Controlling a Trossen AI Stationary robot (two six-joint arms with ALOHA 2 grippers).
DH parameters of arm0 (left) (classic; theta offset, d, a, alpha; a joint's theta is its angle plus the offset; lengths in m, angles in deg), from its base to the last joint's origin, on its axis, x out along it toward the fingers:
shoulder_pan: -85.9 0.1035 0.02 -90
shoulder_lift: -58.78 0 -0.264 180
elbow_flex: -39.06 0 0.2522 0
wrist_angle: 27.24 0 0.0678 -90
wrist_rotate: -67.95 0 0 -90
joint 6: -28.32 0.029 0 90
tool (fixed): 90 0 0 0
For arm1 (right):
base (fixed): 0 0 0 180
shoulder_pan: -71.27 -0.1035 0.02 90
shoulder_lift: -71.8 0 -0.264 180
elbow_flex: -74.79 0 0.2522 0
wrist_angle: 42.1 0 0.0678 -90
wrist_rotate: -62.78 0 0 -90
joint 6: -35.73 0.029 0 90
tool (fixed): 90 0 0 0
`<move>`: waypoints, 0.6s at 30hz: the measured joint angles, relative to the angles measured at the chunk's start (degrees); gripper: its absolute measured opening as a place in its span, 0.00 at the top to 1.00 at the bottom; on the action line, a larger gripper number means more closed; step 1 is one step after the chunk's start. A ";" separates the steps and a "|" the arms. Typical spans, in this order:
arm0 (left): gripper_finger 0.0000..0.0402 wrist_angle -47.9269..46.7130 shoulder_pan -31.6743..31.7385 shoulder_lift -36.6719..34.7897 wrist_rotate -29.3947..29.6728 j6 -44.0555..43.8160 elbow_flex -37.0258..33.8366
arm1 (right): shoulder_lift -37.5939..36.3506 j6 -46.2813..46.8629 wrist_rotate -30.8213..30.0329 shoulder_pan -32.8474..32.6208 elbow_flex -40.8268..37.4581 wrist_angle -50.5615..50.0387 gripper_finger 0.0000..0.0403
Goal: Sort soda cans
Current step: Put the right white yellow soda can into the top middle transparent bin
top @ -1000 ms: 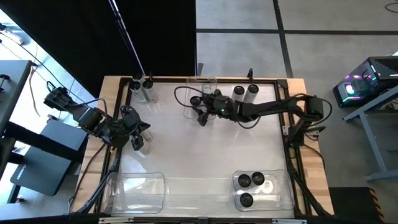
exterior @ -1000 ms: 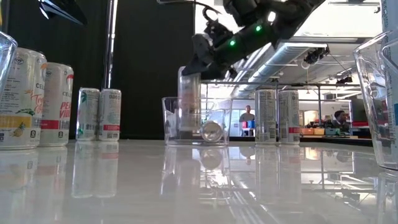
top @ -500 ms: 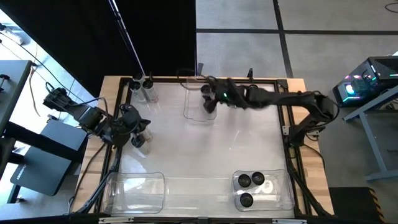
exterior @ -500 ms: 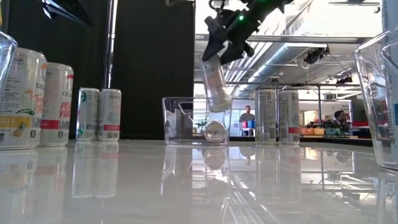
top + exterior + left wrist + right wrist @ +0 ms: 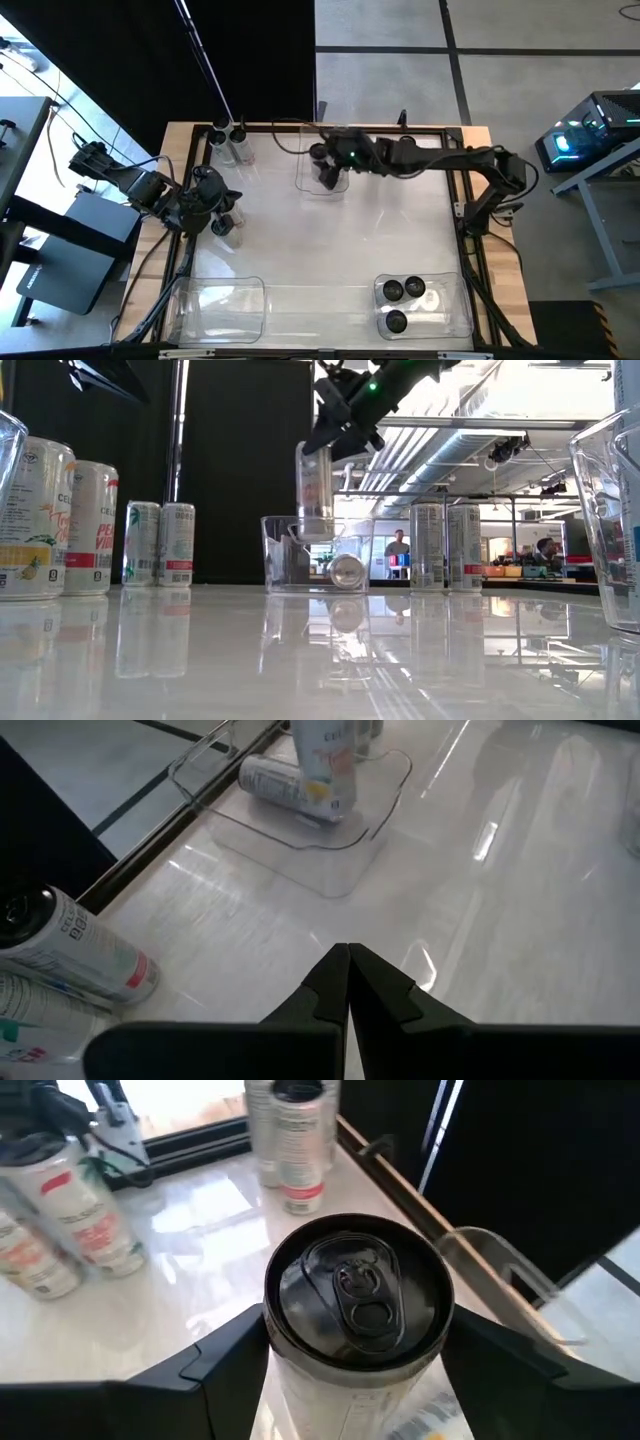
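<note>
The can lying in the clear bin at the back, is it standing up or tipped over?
Tipped over. In the low view that can lies on its side in the bin, round end toward the camera, while the right gripper holds another can upright above it.

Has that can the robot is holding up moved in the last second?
Yes. In the low view the held can in the right gripper was tilted half a second ago; now it hangs upright, over the clear bin with a can lying inside.
</note>
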 joint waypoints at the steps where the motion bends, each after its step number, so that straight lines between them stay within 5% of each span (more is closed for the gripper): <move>1: 1.00 -0.01 0.00 0.00 -0.06 0.00 0.00 | 0.00 -0.15 0.03 -0.45 -0.90 1.36 0.37; 5: 1.00 0.00 -0.02 0.00 -0.09 -0.01 -0.01 | 0.00 -1.41 -0.10 -1.85 -4.70 6.33 0.41; 12: 1.00 -0.03 -0.02 0.01 -0.08 -0.02 0.00 | -0.97 -9.58 -10.32 -7.14 -1.47 11.93 0.43; 18: 1.00 -0.02 -0.02 0.01 -0.07 0.45 0.00 | -1.01 -11.65 -6.22 -14.84 2.34 11.55 0.43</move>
